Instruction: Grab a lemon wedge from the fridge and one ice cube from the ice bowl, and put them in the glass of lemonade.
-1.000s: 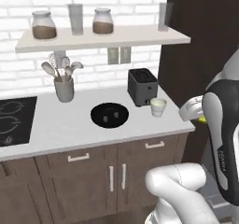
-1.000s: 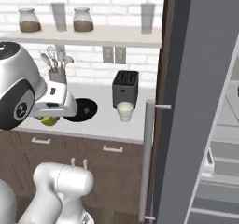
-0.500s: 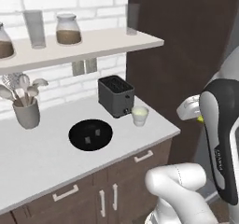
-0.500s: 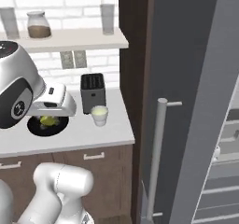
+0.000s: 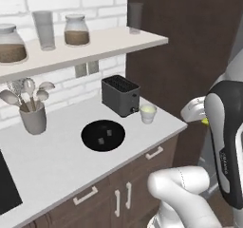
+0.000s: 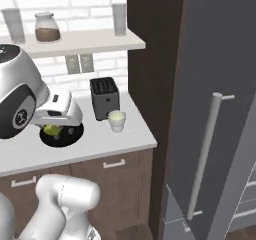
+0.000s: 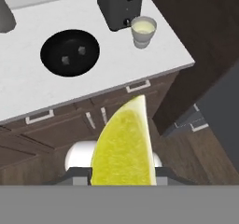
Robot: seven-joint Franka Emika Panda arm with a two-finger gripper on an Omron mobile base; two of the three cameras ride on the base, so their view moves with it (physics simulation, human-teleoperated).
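The wedge (image 7: 123, 146) sits clamped between the fingers (image 7: 122, 171), which stand partly closed on it; in the hand view it rises large and yellow at the bottom, and in the right base view a yellow patch shows under the white hand (image 6: 52, 130). In the left base view only a sliver of yellow peeks beside the arm, so the grip itself is hard to judge there.

Over the last second the whole scene has slid across both base views: the tabletop (image 5: 61, 156) and its things have swung toward the left and the fridge (image 6: 220, 84) door has come up large on the right. That is the base driving and turning, not the things moving. The hold on the wedge has not altered.

The glass (image 5: 148, 113) stands near the tabletop's right corner, just beside the toaster (image 5: 120, 95); the bowl (image 5: 103, 135) lies a little to its left, two cubes in it. The hand is held off the tabletop's edge, well apart from the glass.

The fridge step looks done. Next would likely be carrying the wedge over the glass and letting go, then fetching a cube.
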